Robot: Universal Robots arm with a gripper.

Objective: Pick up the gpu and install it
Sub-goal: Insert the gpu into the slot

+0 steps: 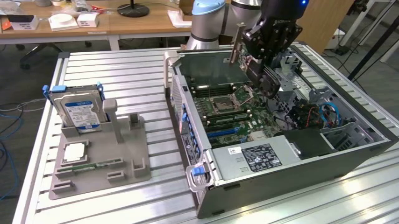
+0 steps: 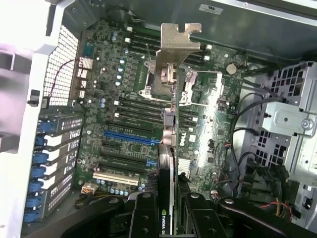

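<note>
1 gpu [image 2: 167, 153] in claw [image 2: 169, 210], over mobo [image 2: 119, 94]

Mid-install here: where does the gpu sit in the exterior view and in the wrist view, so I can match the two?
Exterior view: the gpu hangs on edge above the open computer case, in the picture's upper middle.
Wrist view: the gpu runs edge-on through the middle, clamped between the fingers, its silver bracket over the motherboard.
Shared landmark: the blue slot on the motherboard.

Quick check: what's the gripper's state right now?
Gripper: shut on the gpu, holding it edge-on above the motherboard.
</note>
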